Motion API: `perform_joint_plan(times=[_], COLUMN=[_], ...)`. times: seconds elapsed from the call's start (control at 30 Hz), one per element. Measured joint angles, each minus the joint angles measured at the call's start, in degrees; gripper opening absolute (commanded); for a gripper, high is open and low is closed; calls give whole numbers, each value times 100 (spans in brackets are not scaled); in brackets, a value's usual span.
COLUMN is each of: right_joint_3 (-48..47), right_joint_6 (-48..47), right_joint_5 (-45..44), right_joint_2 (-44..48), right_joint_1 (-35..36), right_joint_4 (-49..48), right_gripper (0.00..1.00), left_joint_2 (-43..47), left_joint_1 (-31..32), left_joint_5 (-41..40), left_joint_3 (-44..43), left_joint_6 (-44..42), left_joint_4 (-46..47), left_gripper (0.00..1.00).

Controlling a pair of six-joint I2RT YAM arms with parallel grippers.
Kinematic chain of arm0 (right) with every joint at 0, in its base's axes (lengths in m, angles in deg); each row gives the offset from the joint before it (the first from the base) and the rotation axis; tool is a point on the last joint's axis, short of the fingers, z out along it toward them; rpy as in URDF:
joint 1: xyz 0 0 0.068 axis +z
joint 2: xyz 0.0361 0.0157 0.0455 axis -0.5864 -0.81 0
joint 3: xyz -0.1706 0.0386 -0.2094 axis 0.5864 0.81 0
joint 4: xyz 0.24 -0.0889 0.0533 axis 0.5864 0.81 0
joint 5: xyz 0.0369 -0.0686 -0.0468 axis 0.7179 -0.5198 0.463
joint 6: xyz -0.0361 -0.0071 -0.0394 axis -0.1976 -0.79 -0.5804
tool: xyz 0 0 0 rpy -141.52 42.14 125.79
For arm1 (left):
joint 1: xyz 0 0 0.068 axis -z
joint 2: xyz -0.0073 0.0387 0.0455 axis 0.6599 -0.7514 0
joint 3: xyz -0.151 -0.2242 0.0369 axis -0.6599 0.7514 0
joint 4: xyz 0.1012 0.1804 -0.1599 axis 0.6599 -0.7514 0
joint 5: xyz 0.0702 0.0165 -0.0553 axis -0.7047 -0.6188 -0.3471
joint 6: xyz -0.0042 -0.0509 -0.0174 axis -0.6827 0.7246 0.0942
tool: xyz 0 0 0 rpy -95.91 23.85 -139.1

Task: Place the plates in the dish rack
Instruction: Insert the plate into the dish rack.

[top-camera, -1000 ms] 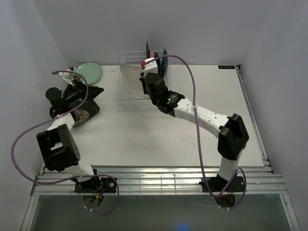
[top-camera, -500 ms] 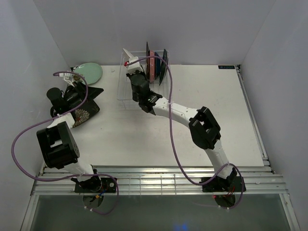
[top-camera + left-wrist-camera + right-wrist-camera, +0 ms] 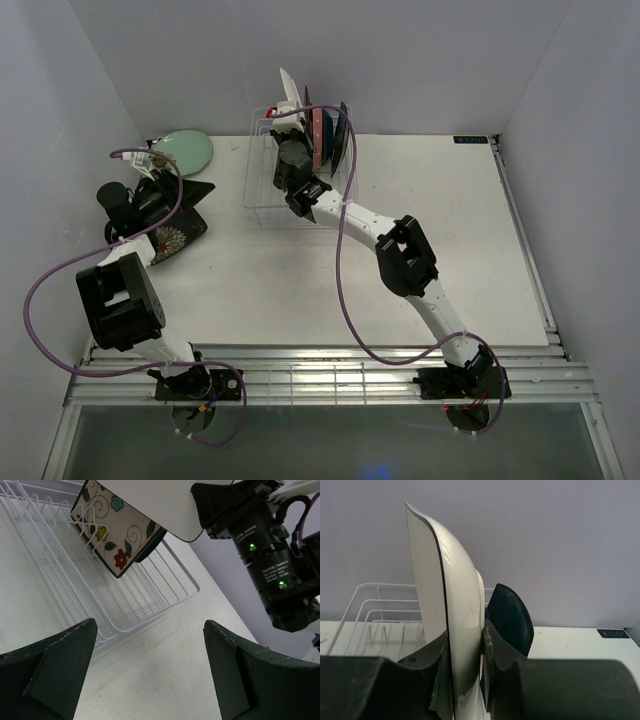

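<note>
On a white table (image 3: pixel 300 270) between pale walls, the right pincer (image 3: pixel 465 677) is clenched on the lower edge of a white plate (image 3: pixel 455 605). The plate stands on edge between its fingers (image 3: pixel 496 665), with the wire dish rack (image 3: pixel 367 612) beyond to its left and a dark teal plate (image 3: pixel 512 620) just to its right. The left pincer (image 3: pixel 150 670) gapes wide and grips nothing; the rack lies ahead of it with a flower-patterned plate (image 3: pixel 117 530) upright inside, dark plates (image 3: pixel 180 235) lie beneath it, and a pale green round plate (image 3: pixel 188 150) lies just beyond.
</note>
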Motion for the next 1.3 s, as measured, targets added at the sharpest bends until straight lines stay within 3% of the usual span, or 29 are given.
perform_joint_plan(times=[0.63, 1.3], right_joint_3=[-319, -319], right_joint_6=[-1005, -1884], right_joint_5=[-46, 52], right_joint_2=[-1268, -1436], right_joint_1=[-33, 55], right_joint_4=[-1655, -2535], right_gripper=[8, 8], left_joint_2=[-2, -2], left_joint_1=[7, 7], left_joint_5=[-85, -101], left_joint_3=[0, 0], left_joint_6=[-87, -109], left_joint_4=[-92, -131], left_gripper=[98, 98])
